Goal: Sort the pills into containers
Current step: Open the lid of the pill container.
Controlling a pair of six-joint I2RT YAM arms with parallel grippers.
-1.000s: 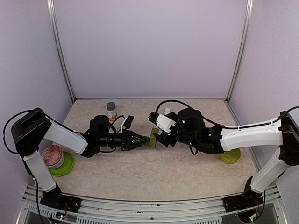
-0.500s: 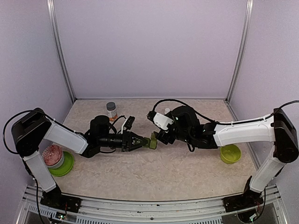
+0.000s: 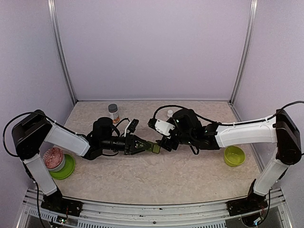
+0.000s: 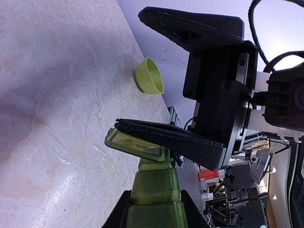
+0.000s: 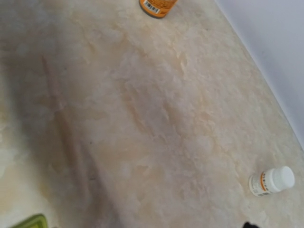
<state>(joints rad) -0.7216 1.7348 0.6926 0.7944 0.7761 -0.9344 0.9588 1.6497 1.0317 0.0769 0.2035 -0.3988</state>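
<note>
Trouble, if it comes, will come at the pill box (image 3: 155,147), which is off the surface (image 3: 156,180) and pinched by its near end in the left hand (image 3: 146,146), out in the middle between the two arms. From the left wrist view the end lid (image 4: 135,143) is flipped up, thin and translucent, and one finger (image 4: 175,140) of the right hand (image 3: 165,144) lies across it and appears to touch it. That hand's fingers stand wide apart, gripping nothing. My worry is the leverage: the box sticks out well past the left fingers, so a push from the right finger could twist it in the grip or knock it loose onto the surface. Press too hard and the flimsy hinge might snap, or the lid may spring shut. The right wrist view shows hardly any of the box, only what looks like a green corner, so that arm is working nearly blind. The lime bowl (image 3: 234,156) sits well apart to the right, out of harm's way, and I see no loose pills anywhere.
</note>
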